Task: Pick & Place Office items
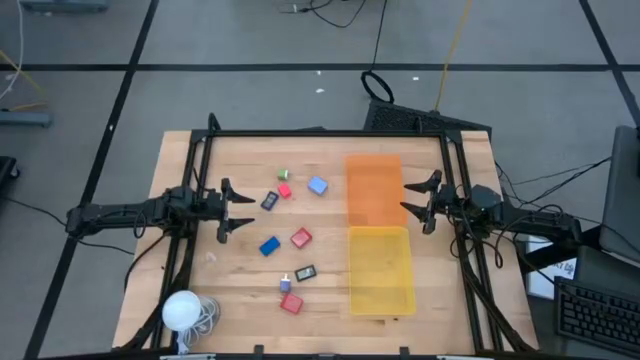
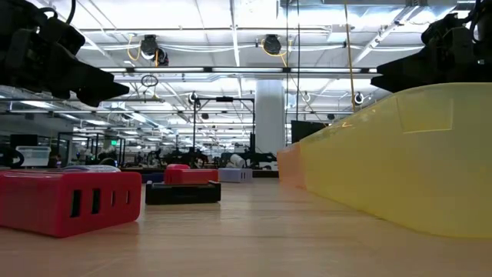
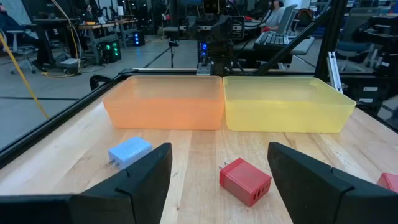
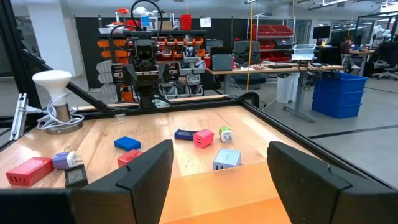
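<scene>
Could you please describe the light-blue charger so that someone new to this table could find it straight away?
Start at the orange tray on the table's far right half. Just off its left edge, about midway along, lies the light-blue charger. It is the palest of the small items; the pink block and green piece lie to its left, while the other blue block is darker and nearer.

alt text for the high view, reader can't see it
Two robot arms hover with open fingers at opposite sides of a wooden table: left gripper, right gripper. Small office items are scattered beside an orange tray and yellow tray.
</scene>
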Robot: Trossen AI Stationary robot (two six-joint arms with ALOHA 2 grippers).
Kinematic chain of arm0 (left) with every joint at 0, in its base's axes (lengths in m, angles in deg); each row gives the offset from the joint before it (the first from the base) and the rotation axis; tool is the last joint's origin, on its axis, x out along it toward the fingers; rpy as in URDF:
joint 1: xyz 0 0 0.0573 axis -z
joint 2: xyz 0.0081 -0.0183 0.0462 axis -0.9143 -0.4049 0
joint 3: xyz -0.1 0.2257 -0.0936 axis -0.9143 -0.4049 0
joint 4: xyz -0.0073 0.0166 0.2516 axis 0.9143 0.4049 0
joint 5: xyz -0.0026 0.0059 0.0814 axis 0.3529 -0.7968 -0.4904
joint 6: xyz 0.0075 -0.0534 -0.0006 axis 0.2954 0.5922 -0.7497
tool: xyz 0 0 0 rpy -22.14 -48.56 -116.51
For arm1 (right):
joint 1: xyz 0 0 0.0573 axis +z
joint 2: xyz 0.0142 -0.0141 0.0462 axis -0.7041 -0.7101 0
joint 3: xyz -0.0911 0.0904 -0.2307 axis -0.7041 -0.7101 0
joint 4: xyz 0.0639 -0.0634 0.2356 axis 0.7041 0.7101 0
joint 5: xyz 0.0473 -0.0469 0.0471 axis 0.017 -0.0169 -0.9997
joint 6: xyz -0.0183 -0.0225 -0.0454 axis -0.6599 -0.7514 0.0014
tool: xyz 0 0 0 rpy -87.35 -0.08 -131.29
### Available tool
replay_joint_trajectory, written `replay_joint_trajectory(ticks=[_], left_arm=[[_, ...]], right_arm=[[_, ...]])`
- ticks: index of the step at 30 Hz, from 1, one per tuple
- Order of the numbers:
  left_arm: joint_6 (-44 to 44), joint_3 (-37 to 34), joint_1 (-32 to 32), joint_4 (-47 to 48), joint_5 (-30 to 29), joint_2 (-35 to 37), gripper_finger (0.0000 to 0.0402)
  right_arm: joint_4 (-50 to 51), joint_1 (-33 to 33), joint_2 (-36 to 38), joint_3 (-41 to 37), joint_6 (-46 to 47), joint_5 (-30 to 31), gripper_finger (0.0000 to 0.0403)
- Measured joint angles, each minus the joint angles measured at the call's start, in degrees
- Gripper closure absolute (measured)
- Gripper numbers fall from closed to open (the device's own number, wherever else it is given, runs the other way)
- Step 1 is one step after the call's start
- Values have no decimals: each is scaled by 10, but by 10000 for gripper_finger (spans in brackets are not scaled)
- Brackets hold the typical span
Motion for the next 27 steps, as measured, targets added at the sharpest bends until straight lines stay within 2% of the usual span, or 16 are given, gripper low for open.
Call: replay_joint_trajectory(ticks=[19,27], left_arm=[[-2,0,0,-2,0,0,133],[18,0,0,-104,0,0,133]], right_arm=[[0,0,0,0,0,0,151],[0,0,0,0,0,0,151]])
